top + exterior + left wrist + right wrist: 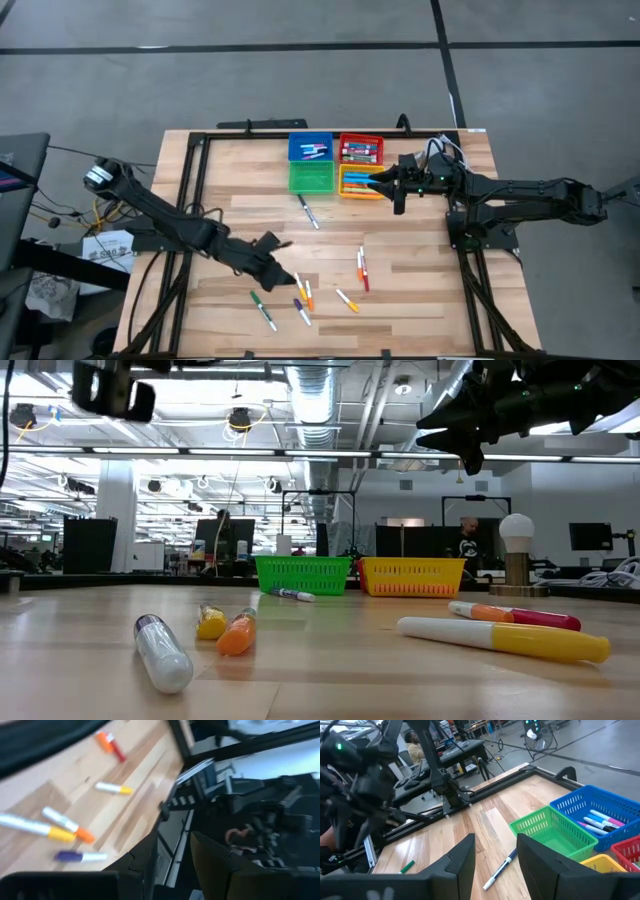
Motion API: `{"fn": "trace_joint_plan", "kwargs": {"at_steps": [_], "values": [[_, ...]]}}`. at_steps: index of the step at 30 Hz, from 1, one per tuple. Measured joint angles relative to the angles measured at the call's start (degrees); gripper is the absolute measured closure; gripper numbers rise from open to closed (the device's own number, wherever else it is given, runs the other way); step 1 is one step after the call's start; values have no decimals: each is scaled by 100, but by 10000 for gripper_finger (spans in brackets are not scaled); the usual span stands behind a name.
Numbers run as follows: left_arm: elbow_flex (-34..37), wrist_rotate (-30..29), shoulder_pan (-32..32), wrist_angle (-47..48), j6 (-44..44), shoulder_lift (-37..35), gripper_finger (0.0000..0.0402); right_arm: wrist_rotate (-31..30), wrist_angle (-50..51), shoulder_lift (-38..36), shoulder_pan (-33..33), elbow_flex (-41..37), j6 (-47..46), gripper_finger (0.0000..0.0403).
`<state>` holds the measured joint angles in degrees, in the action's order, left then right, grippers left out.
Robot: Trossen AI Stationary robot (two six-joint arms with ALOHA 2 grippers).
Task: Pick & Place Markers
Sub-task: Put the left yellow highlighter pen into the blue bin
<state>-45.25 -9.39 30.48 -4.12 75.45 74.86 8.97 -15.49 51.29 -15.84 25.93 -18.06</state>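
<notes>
- The job is mid-way by my reading: some markers (305, 295) lie loose on the table (420, 300), others already sit in the blue bin (310, 148), red bin (361, 149) and yellow bin (357, 183).
- The green bin (311, 177) looks empty, though its floor is only partly seen.
- The right gripper (378, 184) hangs over the yellow bin, its fingers (462, 857) parted with nothing between them; this looks like the moment just after a drop.
- Ahead of it and lower lies a dark-capped marker (500, 868), beside the green bin and clear of everything else; that seems the nearest next pick.
- The left gripper (288, 275) is well above the loose cluster, with the orange-capped and purple-capped markers (80, 856) just beyond its fingertips.
- Its fingers (215, 865) stand apart with an empty gap between, holding nothing as far as this blurred view tells.
- Its next move calls for coming down on one marker without nudging the neighbours that lie touching or crossing it.
- No brand, label or writing can be read on any marker or bin.
</notes>
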Motion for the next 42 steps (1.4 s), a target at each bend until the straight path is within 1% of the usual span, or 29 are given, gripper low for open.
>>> {"fn": "trace_joint_plan", "kwargs": {"at_steps": [7, 10, 17, 21, 26, 28, 32, 36, 42], "values": [[0, 262, 33, -70, 931, 623, 285, 2, 0, 0, 0, 0, -2, 269], [-9, 299, 30, -367, 1217, 778, 285, 1, 2, 1, 0, 0, 0, 270], [-486, 226, 28, -403, 1395, 1183, 285, 0, 2, 1, 0, 0, -1, 269], [-748, 216, 30, -369, 1678, 1476, 285, 0, 2, 2, 0, 0, 0, 270], [-1080, 216, 0, -364, 1703, 1755, 285, 0, 4, 2, 0, 0, 0, 268], [-1106, 215, -11, -125, 1807, 1785, 285, 0, 4, 2, 0, 0, 0, 269], [-1105, 211, -9, 702, 2226, 1751, 285, 0, 5, 2, 0, 0, 2, 270], [-1106, 184, -21, 761, 2541, 1746, 285, -1, 17, 2, 0, 0, 2, 268], [-1106, 168, -84, 632, 2377, 1713, 285, -2, 15, 2, 0, 0, 2, 270]]}}
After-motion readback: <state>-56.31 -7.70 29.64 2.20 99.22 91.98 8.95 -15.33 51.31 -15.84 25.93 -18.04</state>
